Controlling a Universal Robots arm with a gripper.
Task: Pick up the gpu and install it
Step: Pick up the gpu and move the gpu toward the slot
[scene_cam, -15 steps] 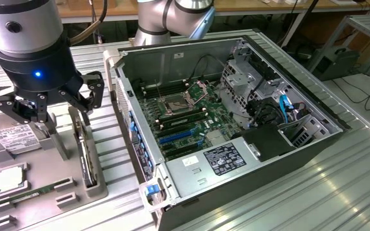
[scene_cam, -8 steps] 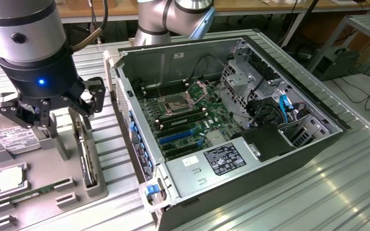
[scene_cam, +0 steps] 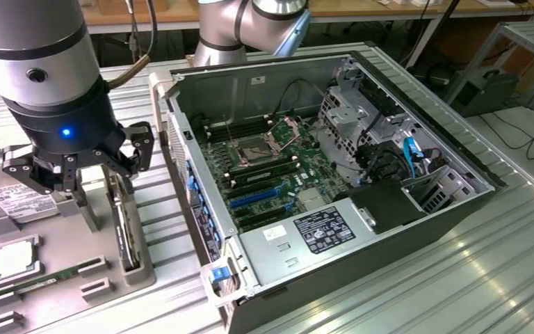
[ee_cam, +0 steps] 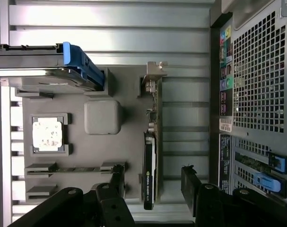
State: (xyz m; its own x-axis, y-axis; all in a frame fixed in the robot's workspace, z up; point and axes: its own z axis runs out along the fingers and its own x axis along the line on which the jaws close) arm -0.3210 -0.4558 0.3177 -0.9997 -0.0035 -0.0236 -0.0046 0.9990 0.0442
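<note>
Two fingers point(ee_cam: 190, 185) astride the gpu point(ee_cam: 149, 182)

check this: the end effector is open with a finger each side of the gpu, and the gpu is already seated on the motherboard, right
Not quite. The gpu is not on the motherboard; it stands on edge in the grey holder tray outside the computer case, as the wrist view shows. The end effector is open, a finger each side.
</note>
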